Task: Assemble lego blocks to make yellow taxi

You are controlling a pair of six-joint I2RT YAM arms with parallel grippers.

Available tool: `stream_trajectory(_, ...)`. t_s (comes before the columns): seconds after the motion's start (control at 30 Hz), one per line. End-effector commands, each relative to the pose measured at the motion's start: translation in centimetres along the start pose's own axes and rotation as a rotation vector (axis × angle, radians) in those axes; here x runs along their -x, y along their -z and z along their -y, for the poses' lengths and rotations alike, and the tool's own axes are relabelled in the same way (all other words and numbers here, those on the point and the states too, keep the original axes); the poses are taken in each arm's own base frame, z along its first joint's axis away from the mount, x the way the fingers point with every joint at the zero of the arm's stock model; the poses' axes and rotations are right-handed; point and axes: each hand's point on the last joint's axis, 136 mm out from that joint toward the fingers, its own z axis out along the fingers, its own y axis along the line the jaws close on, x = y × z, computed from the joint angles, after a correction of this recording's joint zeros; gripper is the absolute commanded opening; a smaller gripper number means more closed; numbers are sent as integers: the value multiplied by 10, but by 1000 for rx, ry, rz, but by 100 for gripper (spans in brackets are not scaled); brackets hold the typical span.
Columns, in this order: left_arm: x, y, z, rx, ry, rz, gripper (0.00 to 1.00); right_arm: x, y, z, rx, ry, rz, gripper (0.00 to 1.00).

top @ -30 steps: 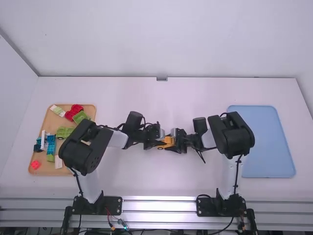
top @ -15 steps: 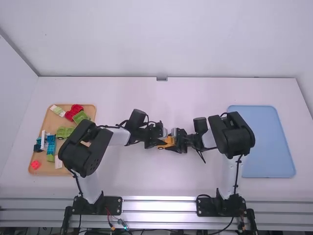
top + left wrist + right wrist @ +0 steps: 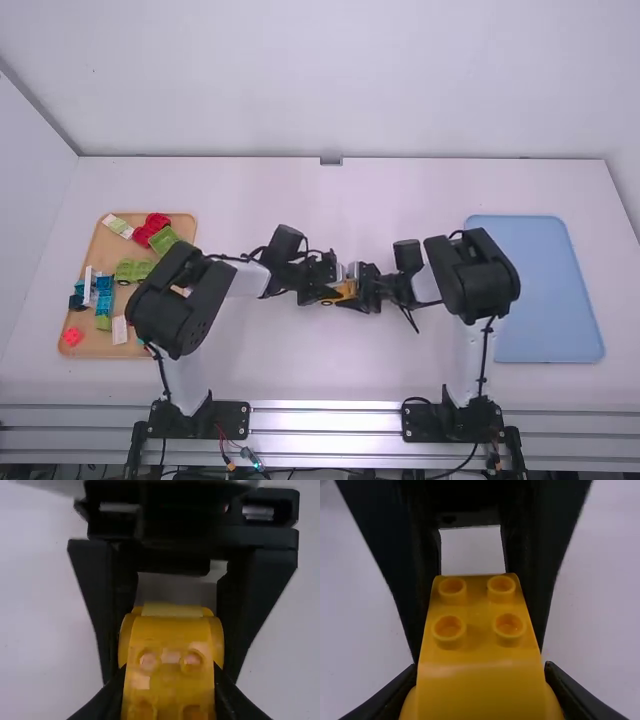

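The left arm bends at its bulky elbow and reaches inward, its gripper (image 3: 325,291) pointing toward the right gripper (image 3: 363,291). The right arm folds inward from the other side, so the two claws face each other closely. Between them sits the yellow Lego car body (image 3: 346,291). The left claw's fingers clamp its near end; the right claw's fingers grip the opposite end, with four studs (image 3: 475,610) standing just beyond them. A wooden tray (image 3: 100,255) lies well left of both claws, a blue tray (image 3: 550,290) well right.
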Motion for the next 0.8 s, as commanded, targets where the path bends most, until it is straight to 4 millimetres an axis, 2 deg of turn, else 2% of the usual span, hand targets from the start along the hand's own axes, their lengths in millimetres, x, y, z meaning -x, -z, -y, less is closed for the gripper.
stream_trajectory(0.0,-27,-8,11,-8,73,-95,31,-1,-5,-7,28,-21,8,41)
stream_trajectory(0.3,-13,4,6,18,53,-79,27,-1,-5,-7,28,-20,8,41)
stream_trajectory(0.5,-4,21,2,56,32,-57,32,-5,-5,-4,13,-28,-13,41)
stream_trajectory(0.67,1,36,-1,89,26,-27,46,-4,-5,-5,17,-27,-8,41)
stream_trajectory(0.77,2,38,-2,87,30,-15,48,-4,-5,-5,17,-27,-8,41)
